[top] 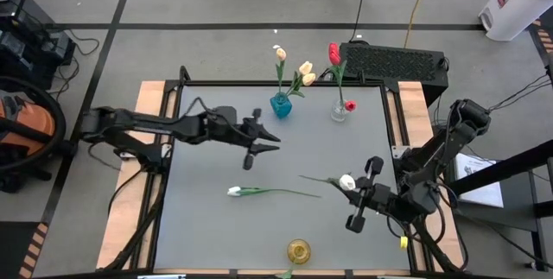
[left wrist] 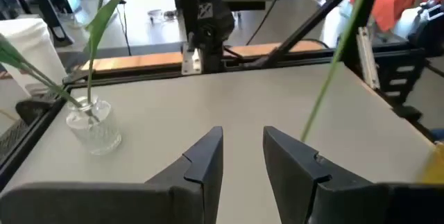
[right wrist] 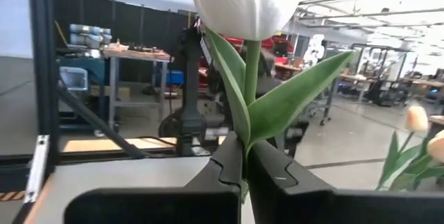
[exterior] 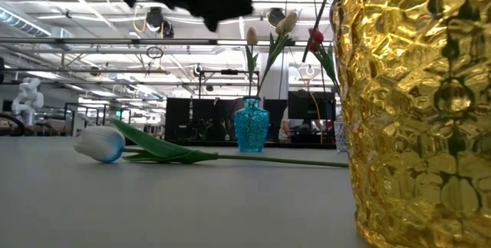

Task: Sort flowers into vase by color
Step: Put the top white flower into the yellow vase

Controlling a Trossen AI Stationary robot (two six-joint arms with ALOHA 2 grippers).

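**Right arm holds a white tulip; one white tulip still lies on the table**

Nearest the front edge of the grey table [top: 216, 236] stands a gold glass vase [top: 299, 250], with a green stem and leaf leaning out of it. Just behind it and to the right, the right end effector [top: 363, 194] is pinching a white tulip [top: 346, 181] by the stem just under the bud; the right wrist view shows the fingers pressed on stem and leaf. A second white tulip [top: 235, 192] lies flat mid-table, stem pointing right. Beyond it the left end effector [top: 256, 143] hovers with fingers spread, holding nothing. At the far edge stand a blue vase [top: 281, 104] and a clear vase [top: 338, 111].

Risks: the grip is high on a thin stem, so the long tail may swing and catch the gold vase's rim, tipping it or missing the mouth. The stem could also slip between leaf and finger.

Count: three vases. White tulips, two. Cream-yellow tulips in the blue vase, three. Red in the clear vase, two buds, though the lower one is small and may be something else.
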